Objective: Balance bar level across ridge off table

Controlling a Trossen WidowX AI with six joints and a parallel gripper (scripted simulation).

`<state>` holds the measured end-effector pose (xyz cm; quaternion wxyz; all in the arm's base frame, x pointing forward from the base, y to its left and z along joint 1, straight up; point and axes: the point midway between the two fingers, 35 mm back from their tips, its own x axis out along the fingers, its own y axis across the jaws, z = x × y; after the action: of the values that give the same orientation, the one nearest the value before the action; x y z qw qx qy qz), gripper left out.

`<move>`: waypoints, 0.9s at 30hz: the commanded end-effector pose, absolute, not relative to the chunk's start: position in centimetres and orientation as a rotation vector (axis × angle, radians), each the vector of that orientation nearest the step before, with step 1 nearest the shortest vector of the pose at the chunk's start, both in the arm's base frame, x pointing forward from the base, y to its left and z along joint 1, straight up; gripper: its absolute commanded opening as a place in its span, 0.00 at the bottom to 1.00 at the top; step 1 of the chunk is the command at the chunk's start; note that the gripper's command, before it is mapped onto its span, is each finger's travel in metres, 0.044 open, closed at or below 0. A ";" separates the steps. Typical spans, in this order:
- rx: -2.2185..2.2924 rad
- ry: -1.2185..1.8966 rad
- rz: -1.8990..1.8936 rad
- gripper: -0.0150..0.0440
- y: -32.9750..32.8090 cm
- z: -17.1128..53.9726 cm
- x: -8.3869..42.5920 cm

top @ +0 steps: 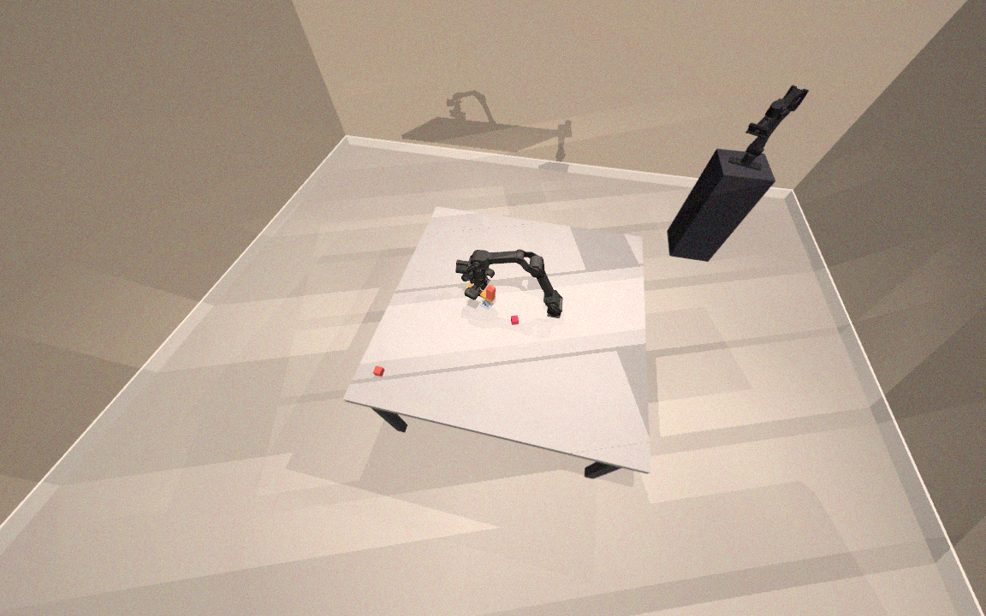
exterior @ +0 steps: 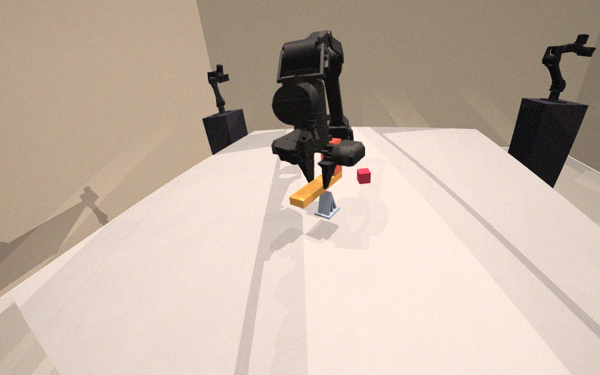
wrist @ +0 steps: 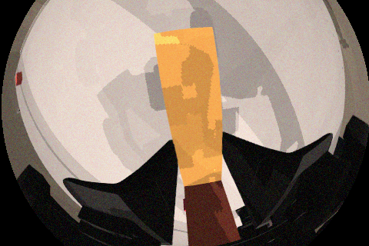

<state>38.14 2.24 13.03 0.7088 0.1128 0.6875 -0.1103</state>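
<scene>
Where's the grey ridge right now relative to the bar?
In the exterior view the ridge stands on the table near its middle, directly under the bar gripped by the gripper, with a red cube just beyond.

- Bar: long, orange with a red far end, lifted off the table, near its middle.
- Ridge: small grey wedge, upright on the table, directly beneath the bar.

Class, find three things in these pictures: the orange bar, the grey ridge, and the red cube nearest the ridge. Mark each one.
orange bar (exterior: 305,193): exterior view, top face near its free end.
grey ridge (exterior: 327,205): exterior view, its front face, just under the bar.
red cube (exterior: 363,175): exterior view, its front face.
</scene>
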 end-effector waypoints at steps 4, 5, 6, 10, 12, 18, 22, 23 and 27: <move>0.259 1.524 -0.249 0.25 2.0 12.0 38.1; 0.260 1.524 -0.249 0.25 2.0 11.9 38.0; 0.260 1.524 -0.249 0.25 2.0 11.9 38.0; 0.260 1.524 -0.249 0.25 2.0 11.9 38.0; 0.260 1.524 -0.249 0.25 2.0 11.9 38.0; 0.260 1.524 -0.249 0.25 2.0 11.9 38.0; 0.260 1.524 -0.249 0.25 2.0 11.8 38.0; 0.260 1.524 -0.249 0.25 2.0 11.8 38.0; 0.260 1.524 -0.249 0.25 2.0 11.8 38.0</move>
<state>38.01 1.95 11.80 0.7082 0.1154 0.6873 -0.1130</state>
